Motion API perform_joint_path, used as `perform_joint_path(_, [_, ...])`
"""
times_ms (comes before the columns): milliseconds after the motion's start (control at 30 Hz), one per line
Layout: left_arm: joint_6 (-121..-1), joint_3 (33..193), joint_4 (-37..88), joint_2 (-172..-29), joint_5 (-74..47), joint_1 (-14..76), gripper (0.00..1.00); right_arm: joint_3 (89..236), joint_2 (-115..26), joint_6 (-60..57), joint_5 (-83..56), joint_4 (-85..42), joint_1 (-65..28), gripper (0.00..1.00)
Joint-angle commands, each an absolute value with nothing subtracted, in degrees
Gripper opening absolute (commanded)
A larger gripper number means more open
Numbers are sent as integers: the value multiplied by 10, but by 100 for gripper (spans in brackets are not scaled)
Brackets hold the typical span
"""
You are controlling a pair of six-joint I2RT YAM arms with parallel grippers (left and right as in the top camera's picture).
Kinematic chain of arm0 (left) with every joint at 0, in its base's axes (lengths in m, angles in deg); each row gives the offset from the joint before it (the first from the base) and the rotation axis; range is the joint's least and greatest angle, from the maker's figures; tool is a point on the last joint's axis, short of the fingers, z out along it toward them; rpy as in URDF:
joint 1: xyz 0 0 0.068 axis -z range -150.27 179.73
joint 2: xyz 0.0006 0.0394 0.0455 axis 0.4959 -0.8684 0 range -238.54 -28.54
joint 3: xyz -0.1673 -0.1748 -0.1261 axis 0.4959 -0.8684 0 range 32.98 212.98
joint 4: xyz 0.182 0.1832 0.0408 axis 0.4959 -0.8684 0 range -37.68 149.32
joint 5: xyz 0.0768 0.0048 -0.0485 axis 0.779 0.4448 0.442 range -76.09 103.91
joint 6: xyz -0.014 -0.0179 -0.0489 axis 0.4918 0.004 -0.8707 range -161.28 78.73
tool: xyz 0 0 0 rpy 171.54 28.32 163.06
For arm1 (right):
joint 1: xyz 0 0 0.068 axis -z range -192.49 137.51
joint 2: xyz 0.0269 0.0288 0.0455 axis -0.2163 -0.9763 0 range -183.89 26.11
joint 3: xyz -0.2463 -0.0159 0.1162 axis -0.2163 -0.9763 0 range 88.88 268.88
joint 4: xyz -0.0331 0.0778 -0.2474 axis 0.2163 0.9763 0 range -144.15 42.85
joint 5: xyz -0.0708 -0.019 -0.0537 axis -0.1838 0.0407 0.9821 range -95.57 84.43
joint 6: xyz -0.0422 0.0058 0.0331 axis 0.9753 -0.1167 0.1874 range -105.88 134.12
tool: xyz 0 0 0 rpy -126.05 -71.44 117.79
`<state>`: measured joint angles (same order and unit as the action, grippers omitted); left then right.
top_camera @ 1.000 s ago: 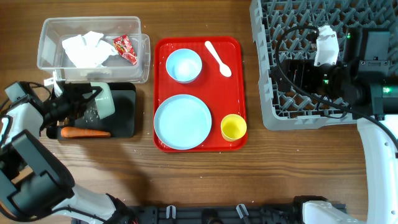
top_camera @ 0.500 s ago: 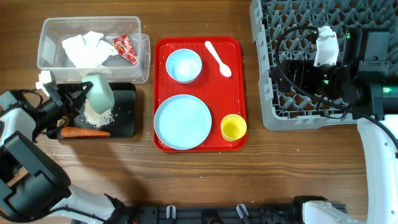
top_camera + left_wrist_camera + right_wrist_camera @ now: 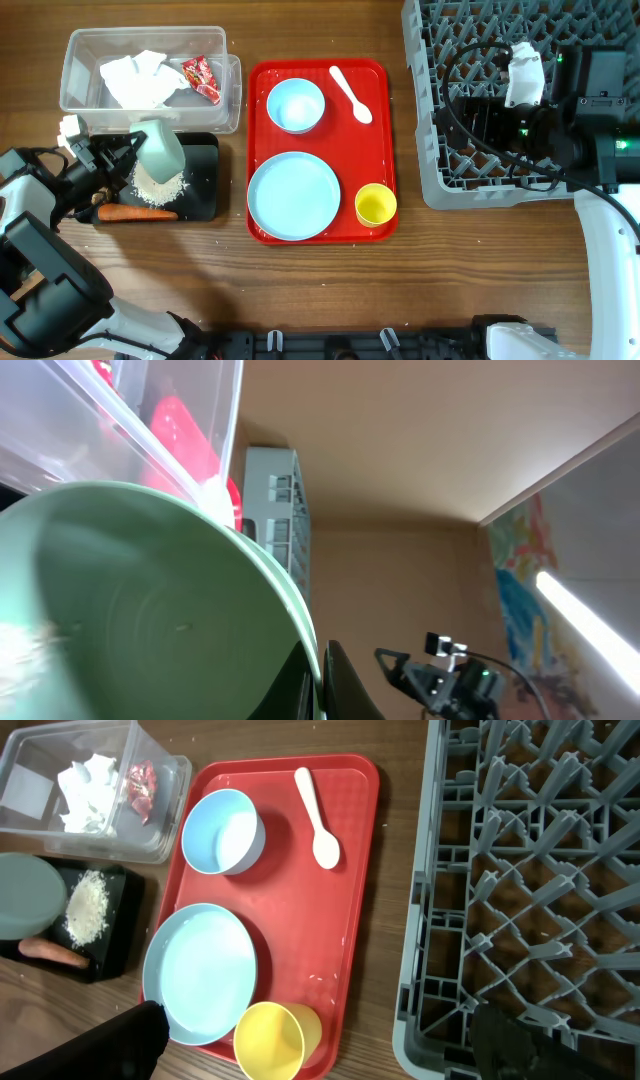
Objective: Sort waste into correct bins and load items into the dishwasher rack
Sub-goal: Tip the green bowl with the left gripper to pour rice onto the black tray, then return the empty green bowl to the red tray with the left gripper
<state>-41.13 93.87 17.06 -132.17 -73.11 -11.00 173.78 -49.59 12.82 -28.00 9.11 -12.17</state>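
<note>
Teal bowl (image 3: pixel 160 150) tipped, rim pinched in left fingers (image 3: pixel 345 690), over rice (image 3: pixel 158 186).

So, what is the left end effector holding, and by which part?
The pale green bowl, by its rim, tilted above the black tray.

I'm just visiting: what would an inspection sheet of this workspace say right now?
Surface: wooden table, red tray in the middle.
Job's things: tissue and red wrapper in the clear tub; rice and carrot in the black tray; plate, blue bowl, spoon and yellow cup on the red tray; no dishes seen in the rack.
Clutter: nothing seen.
Grippers: left gripper, jaws shut on a tilted green bowl over the black tray; right gripper over the rack, jaws open.
Cables: black cables loop over the rack.
Surroundings: pale ceiling in the left wrist view.
</note>
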Motion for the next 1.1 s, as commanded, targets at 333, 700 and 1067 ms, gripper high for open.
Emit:
perform_joint_path(333, [-428, 936, 122, -1320, -761, -114, 4, 1746, -501, 110, -275, 96, -120, 100])
perform_joint_path(700, [-492, 936, 114, -1313, -764, -109, 4, 1746, -501, 125, -274, 94, -120, 100])
perform_joint_path(1067, [-478, 1022, 140, -1132, -595, 53, 4, 1746, -501, 131, -274, 94, -120, 100])
